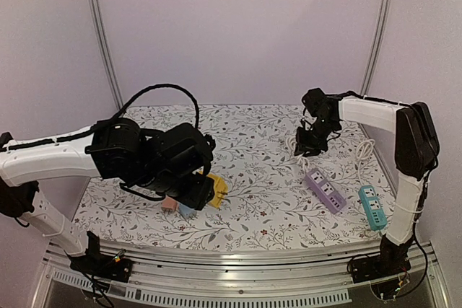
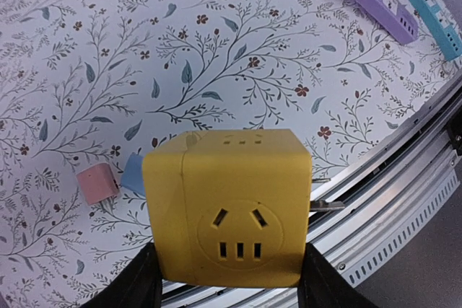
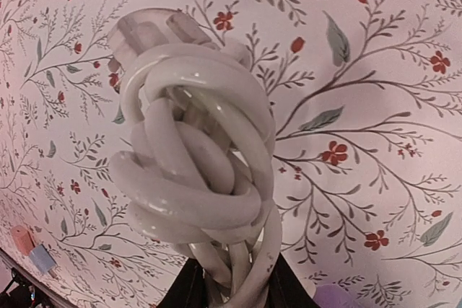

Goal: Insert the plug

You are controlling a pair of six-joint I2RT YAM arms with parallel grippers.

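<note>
Clearly, the left gripper [image 2: 231, 283] is clenched on a yellow cube socket [image 2: 231, 207]. Its dark fingers [image 2: 137, 283] press the cube's two sides at the bottom centre of the left wrist view, and the slotted face is turned to the camera. Just left of the cube, a pink block [image 2: 97, 183] and a blue block [image 2: 133, 174] lie side by side on the floral tablecloth [image 2: 216, 70]. The right gripper [image 3: 231, 286] grasps a knotted bundle of white cable [image 3: 191, 178] in the middle of the right wrist view. The plug [image 3: 148, 34] tops that bundle at the upper left. At the lower right of the top view, a purple power strip [image 1: 324, 190] lies near a teal power strip [image 1: 372, 207], not touching it.
</note>
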